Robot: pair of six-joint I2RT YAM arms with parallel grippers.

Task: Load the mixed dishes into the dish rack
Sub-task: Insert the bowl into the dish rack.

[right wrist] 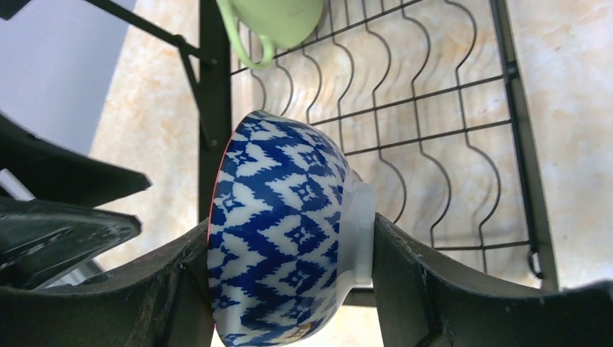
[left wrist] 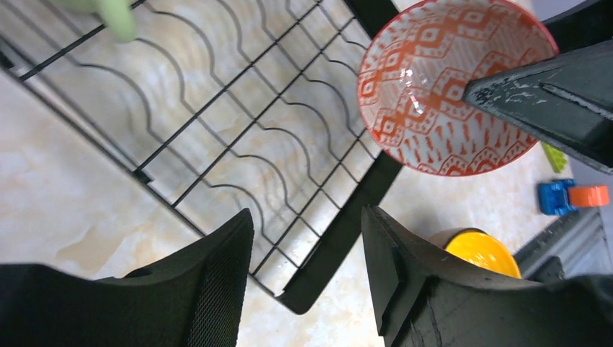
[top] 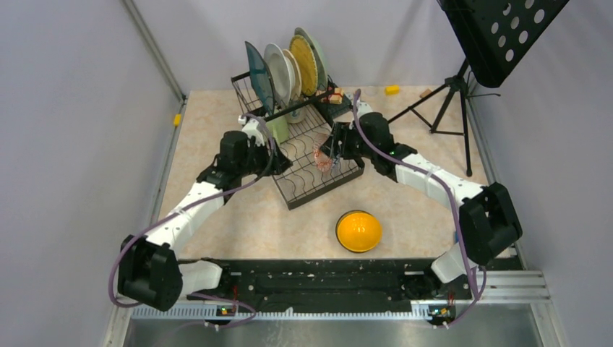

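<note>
With right claw (right wrist: 289, 242) pinching the bowl (left wrist: 448, 87) rim-to-foot above the right edge of the rack (top: 318, 194) and left claw (left wrist: 307, 217) spread empty nearby, lower it gently onto the wavy wires (right wrist: 434, 137) before letting go.

A black music stand (top: 499, 32) on a tripod stands at the bench's (top: 209, 137) far right. A yellow block (top: 392, 90) lies near it. A blue toy car (left wrist: 555, 197) sits beside a green block (left wrist: 555, 156).

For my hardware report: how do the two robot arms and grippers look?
The left arm and right arm have white links, bulky black joints and a purple-grey cable each. The left gripper and right gripper have two black wedge-shaped fingers.
</note>
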